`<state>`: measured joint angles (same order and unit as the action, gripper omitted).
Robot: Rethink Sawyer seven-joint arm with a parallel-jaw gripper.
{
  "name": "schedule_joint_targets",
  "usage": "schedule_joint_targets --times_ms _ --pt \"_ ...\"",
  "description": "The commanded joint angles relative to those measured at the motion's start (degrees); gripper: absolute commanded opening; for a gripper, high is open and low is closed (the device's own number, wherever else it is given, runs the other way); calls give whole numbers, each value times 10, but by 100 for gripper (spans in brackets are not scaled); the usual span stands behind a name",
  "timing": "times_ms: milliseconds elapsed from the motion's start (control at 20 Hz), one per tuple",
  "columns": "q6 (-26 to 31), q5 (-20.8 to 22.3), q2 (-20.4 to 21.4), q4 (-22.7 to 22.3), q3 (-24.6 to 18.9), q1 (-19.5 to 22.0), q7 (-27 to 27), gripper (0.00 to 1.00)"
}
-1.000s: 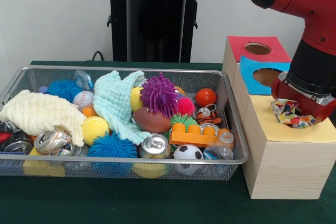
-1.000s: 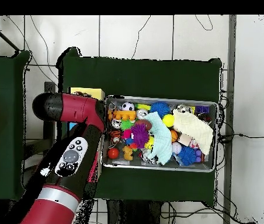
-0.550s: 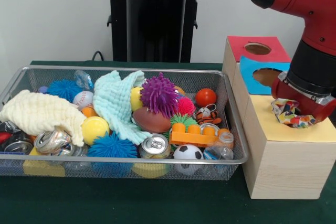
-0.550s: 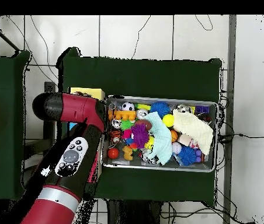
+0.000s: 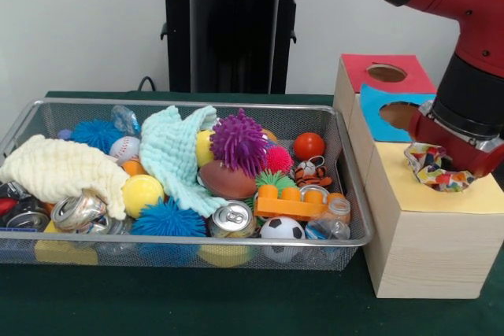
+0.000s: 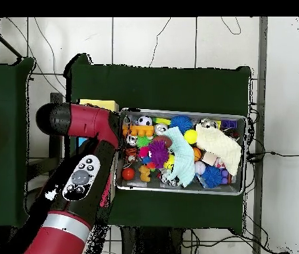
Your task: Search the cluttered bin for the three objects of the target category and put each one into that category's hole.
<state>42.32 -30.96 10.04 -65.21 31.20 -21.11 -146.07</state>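
My gripper (image 5: 446, 169) hangs low over the yellow top of the wooden box (image 5: 429, 234), closed around a crumpled, many-coloured cloth (image 5: 431, 171). My fingers are mostly hidden behind the cloth and my red wrist. The yellow section's hole is covered by the cloth and gripper; I cannot make it out. From overhead, my arm (image 6: 79, 178) hides the box almost entirely. The wire bin (image 5: 346, 194) beside the box holds balls, cans and two more cloths, partly buried.

The red robot arm (image 5: 472, 76) hangs over the yellow-topped wooden box (image 5: 429, 230), blocking it; the wire mesh bin (image 5: 350, 194), heaped with toys, lies open from above.
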Motion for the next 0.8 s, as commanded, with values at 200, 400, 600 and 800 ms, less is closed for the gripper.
schedule_joint_targets --times_ms 200,400,600,800 --pt "91 -9 35 23 -11 23 -138 100" --pt "106 -6 41 27 -7 23 -139 100" --pt "101 -7 40 27 -10 24 -138 100" --pt "101 -6 36 31 -10 25 -139 100"
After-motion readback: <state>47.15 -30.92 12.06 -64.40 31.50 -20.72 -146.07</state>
